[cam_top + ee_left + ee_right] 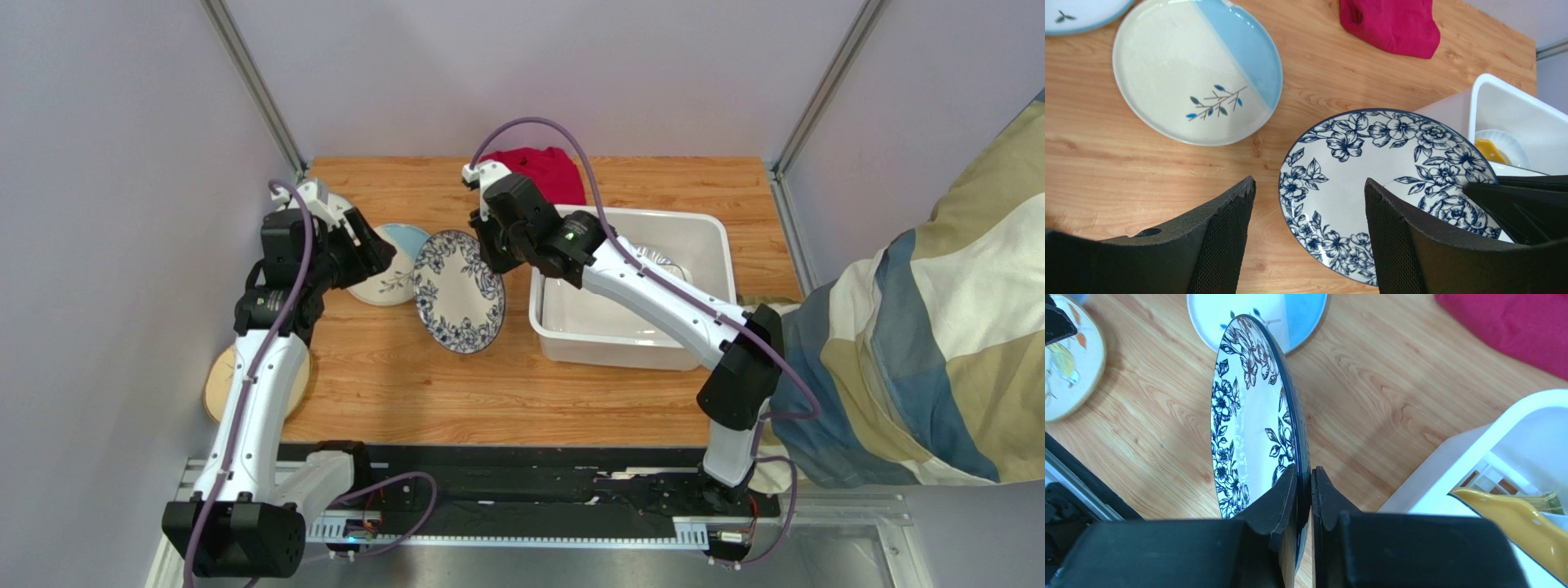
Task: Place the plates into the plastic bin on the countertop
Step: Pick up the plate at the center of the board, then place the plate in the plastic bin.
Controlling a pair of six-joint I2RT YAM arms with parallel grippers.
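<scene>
My right gripper (pixel 1309 478) is shut on the rim of the blue floral plate (pixel 1241 416). The plate (pixel 459 292) stands tilted on edge over the countertop (pixel 405 392), just left of the white plastic bin (pixel 724 263). In the top view the right gripper (pixel 491 251) is at the plate's upper right rim. My left gripper (pixel 1309 182) hangs open to the left of the floral plate and holds nothing. A cream-and-blue plate with a leaf sprig (pixel 1192 67) lies flat to the left. A yellow plate (pixel 1511 514) sits in the bin (pixel 1511 422).
A folded red cloth (pixel 540 172) lies at the back, by the bin's far corner. A second leaf-sprig plate (pixel 1069 12) and a tan-rimmed printed plate (pixel 1066 361) lie at the left. A draped patchwork fabric is at the right edge.
</scene>
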